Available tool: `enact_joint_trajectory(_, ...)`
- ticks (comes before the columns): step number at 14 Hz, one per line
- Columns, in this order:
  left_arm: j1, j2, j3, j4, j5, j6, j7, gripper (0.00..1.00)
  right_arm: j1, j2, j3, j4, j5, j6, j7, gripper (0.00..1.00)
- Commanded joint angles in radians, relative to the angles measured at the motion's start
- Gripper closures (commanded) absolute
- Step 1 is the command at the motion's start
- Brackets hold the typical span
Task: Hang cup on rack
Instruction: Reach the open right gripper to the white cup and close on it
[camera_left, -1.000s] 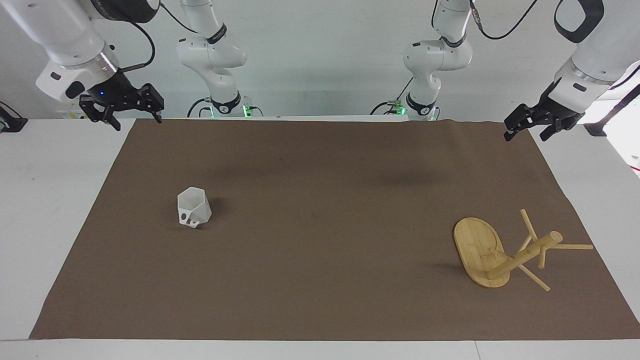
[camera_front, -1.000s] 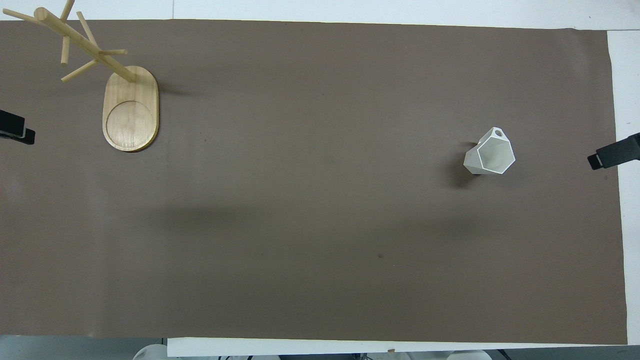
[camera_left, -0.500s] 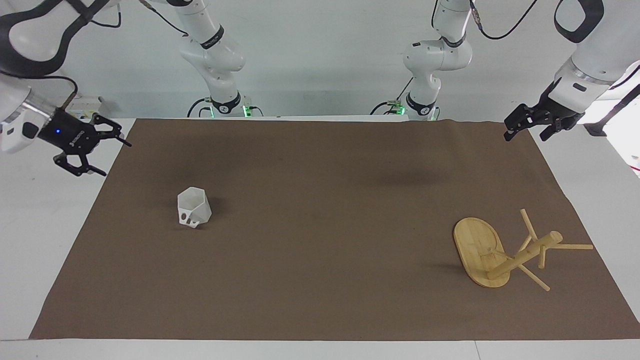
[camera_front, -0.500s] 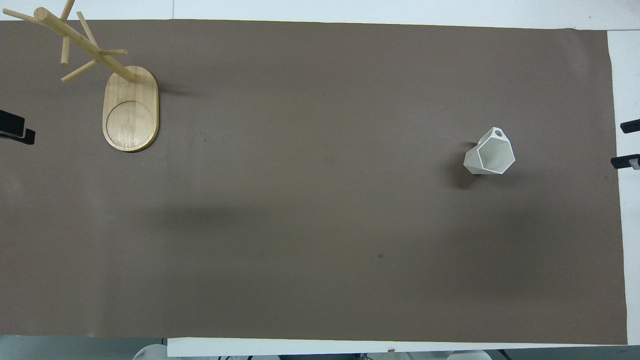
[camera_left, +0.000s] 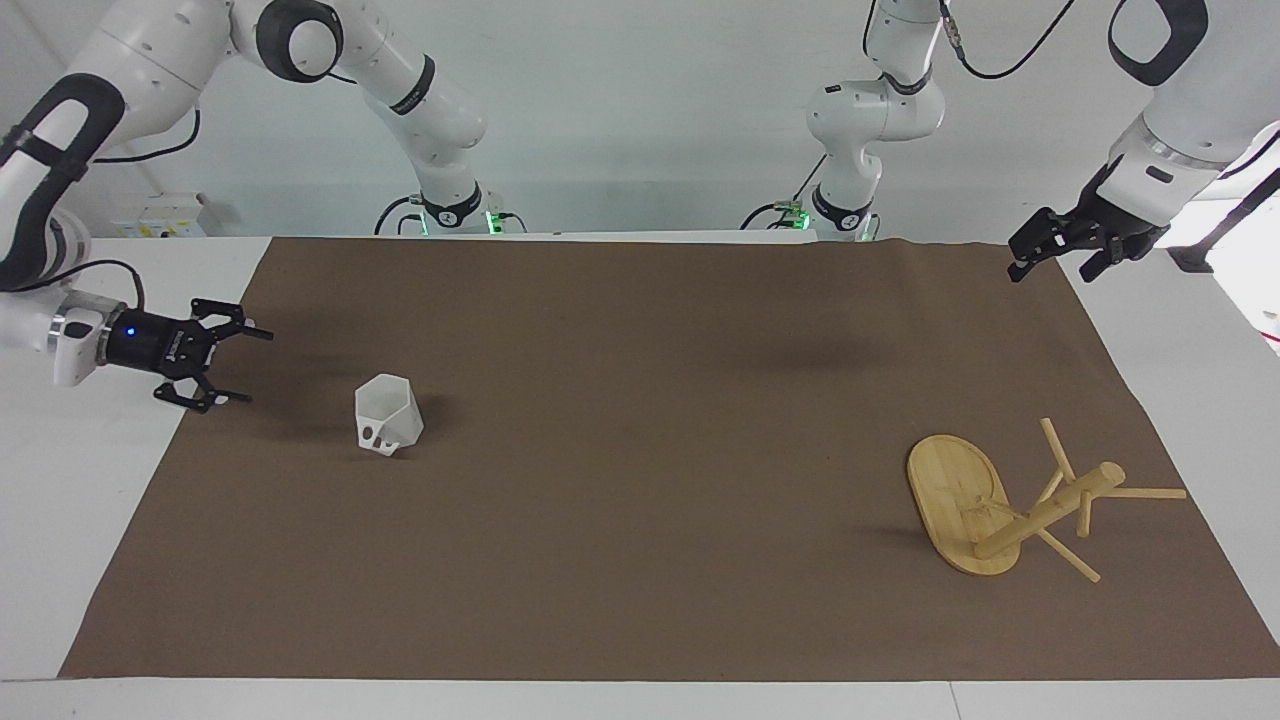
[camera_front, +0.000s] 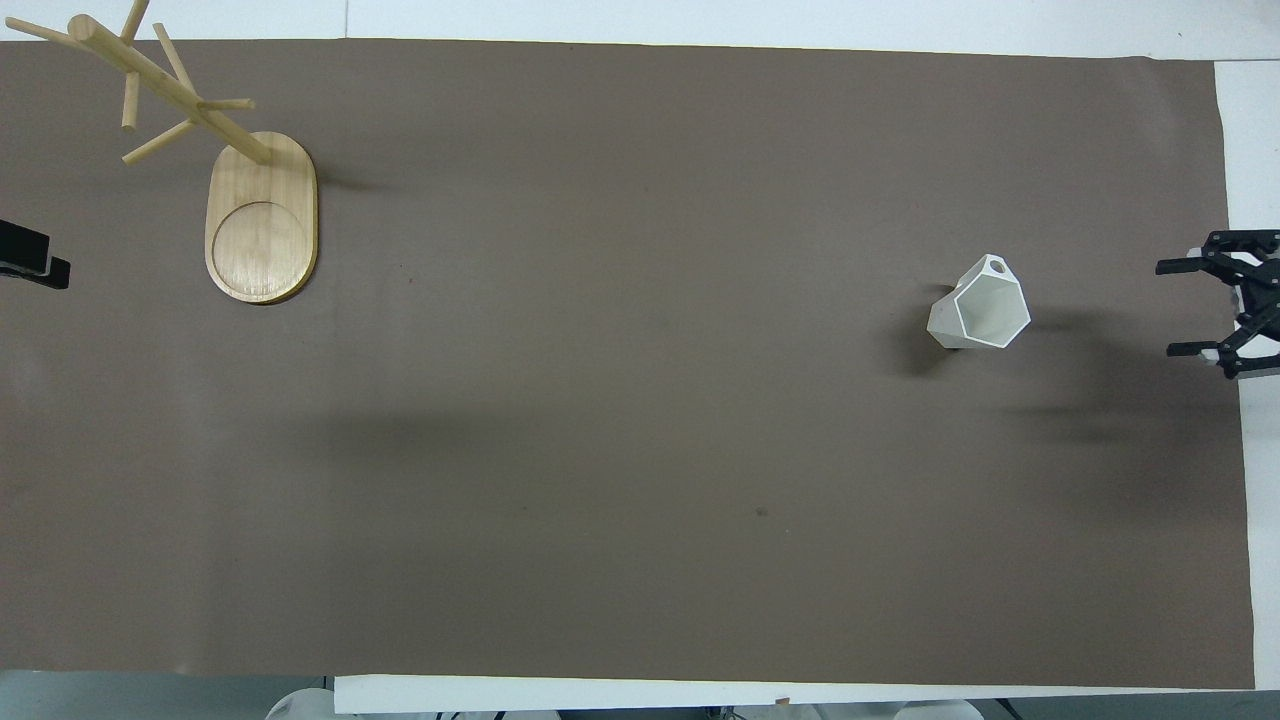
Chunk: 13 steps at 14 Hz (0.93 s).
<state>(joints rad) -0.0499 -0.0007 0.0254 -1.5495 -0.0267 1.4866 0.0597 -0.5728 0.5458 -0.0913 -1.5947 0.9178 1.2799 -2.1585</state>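
The white faceted cup stands upright on the brown mat toward the right arm's end, its handle on the side away from the robots. The bamboo rack stands on its oval base toward the left arm's end, with several pegs on its post. My right gripper hangs low over the mat's edge beside the cup, turned sideways with its open fingers toward the cup, a clear gap away. My left gripper waits open, raised by the mat's edge at the rack's end.
The brown mat covers most of the white table. Nothing else lies on it between the cup and the rack.
The right arm has swung down from high over the mat's edge to low beside the cup, its gripper turning sideways toward it. The left arm, cup and rack have not moved.
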Motion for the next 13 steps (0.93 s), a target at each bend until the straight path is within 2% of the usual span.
enact_joint_trajectory(1, -0.008, -0.018, 0.008, -0.018, -0.006, -0.005, -0.012, 0.0, -0.006, 0.104, 0.013, 0.007, 0.09, -0.051, -0.143, 0.0)
enact_joint_trajectory(2, -0.008, -0.018, 0.008, -0.018, -0.006, -0.006, -0.012, 0.0, 0.004, 0.127, 0.013, 0.004, 0.099, -0.05, -0.179, 0.0)
enact_joint_trajectory(5, -0.008, -0.018, 0.008, -0.018, -0.006, -0.005, -0.012, 0.0, 0.054, 0.108, 0.013, -0.109, 0.107, 0.013, -0.297, 0.0)
enact_joint_trajectory(9, -0.019, -0.018, 0.005, -0.018, -0.006, -0.006, -0.012, 0.0, 0.067, 0.098, 0.016, -0.157, 0.113, 0.064, -0.334, 0.0)
enact_joint_trajectory(13, -0.008, -0.018, 0.01, -0.018, -0.006, -0.006, -0.012, 0.0, 0.108, 0.089, 0.018, -0.195, 0.185, 0.096, -0.366, 0.0)
